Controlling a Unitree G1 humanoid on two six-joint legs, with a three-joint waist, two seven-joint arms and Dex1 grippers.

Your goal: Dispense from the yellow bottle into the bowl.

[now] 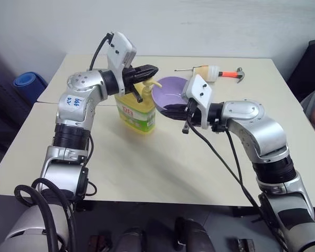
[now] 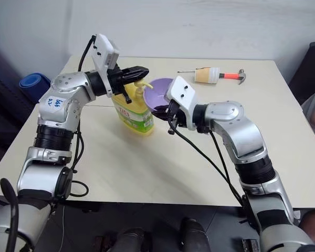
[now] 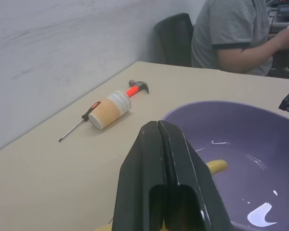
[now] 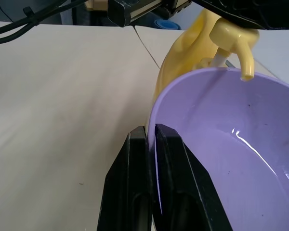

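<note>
The yellow bottle [image 1: 136, 110] is standing upright near the middle of the table [image 1: 163, 168]. The left gripper [image 1: 150, 70] is sitting on top of its pump with fingers pressed together, holding nothing. The right gripper [image 4: 151, 144] is pinching the rim of the bowl [image 1: 170, 92] between its fingers, holding it tilted just at the bottle's 3 o'clock, under the spout. Well beyond, at the bowl's 1 o'clock, a capped cylinder [image 1: 210, 71], a hammer [image 1: 233, 74] and a screwdriver [image 3: 78, 123] are lying together.
</note>
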